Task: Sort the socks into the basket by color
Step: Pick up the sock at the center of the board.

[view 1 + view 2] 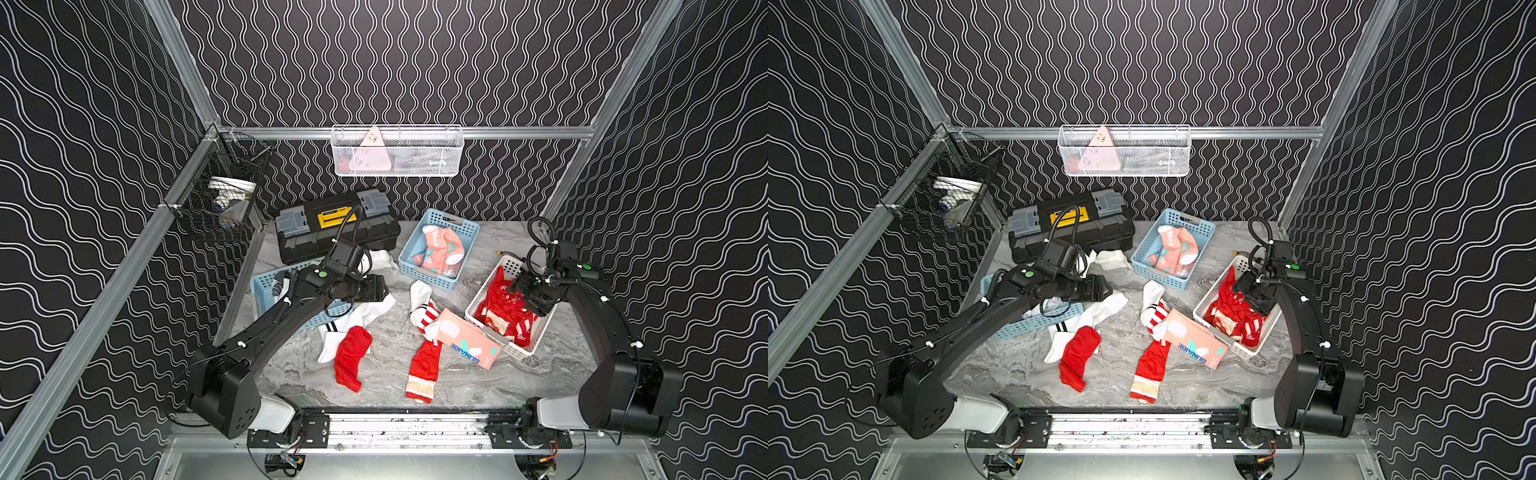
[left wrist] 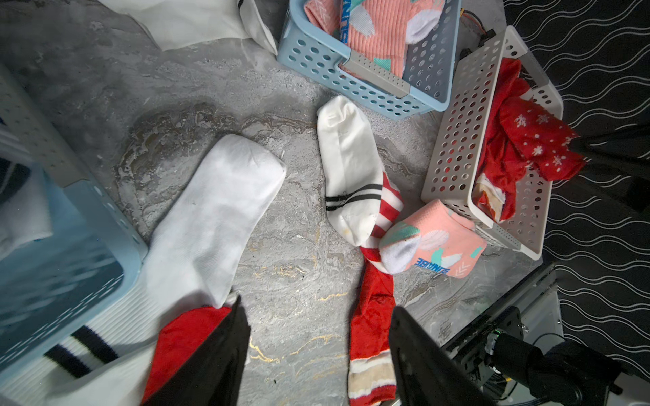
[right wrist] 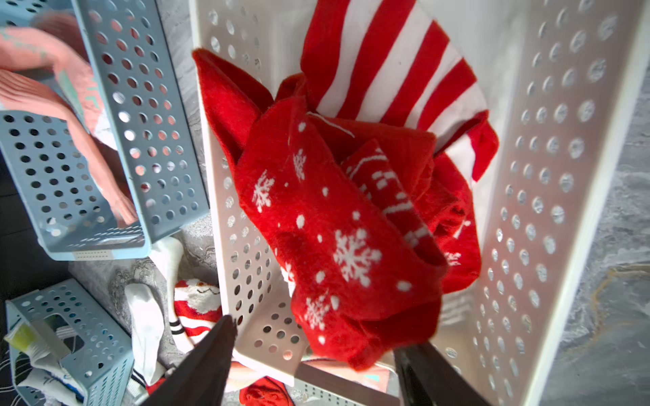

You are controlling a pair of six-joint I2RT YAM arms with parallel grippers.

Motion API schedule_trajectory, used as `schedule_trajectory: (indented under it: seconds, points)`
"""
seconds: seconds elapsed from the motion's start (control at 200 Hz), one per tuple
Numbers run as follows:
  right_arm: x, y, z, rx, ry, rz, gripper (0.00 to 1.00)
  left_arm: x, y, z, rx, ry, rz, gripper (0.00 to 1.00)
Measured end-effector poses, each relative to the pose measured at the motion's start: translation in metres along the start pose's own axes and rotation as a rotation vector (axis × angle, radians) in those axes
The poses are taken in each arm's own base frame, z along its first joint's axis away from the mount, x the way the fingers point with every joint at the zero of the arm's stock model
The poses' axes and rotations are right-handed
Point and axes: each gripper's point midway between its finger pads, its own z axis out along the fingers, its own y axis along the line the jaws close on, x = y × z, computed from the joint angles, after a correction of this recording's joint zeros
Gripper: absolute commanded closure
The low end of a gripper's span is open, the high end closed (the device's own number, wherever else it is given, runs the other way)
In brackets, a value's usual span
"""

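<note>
Red snowflake fabric sock [image 3: 334, 228] is sagging into the right-hand white perforated basket [image 3: 527, 175]; right gripper [image 3: 313, 334] and left gripper [image 2: 316, 304] gaping empty, we are risking snagging it when lifting.

Both top views are evenly lit from overhead and sharp, with soft shadows under the arms and wide-angle bending at the edges. Right wrist view is overexposed: white basket [image 3: 548, 175] walls blown out, snowflake sock [image 3: 334, 239] sharp. Left wrist view is bright mid-frame, blue basket [image 2: 88, 218] smeared, out of focus.
</note>
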Motion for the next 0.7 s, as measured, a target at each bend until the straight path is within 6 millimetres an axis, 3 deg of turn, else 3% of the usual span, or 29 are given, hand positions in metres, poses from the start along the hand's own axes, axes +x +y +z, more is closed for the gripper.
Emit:
schedule_trajectory:
  seconds: [0.285,0.46,0.701]
  points:
    - [0.007,0.003,-0.016,-0.021,0.000,-0.002,0.25,0.015,0.011,-0.001,-0.036,0.034,-0.015,0.32]
    - [0.027,0.006,-0.024,-0.040,0.028,-0.027,0.23,0.033,0.026,0.002,-0.091,0.084,-0.046,0.32]
    - [0.029,0.021,-0.015,-0.052,0.067,-0.060,0.21,0.061,0.046,0.011,-0.173,0.166,-0.082,0.30]
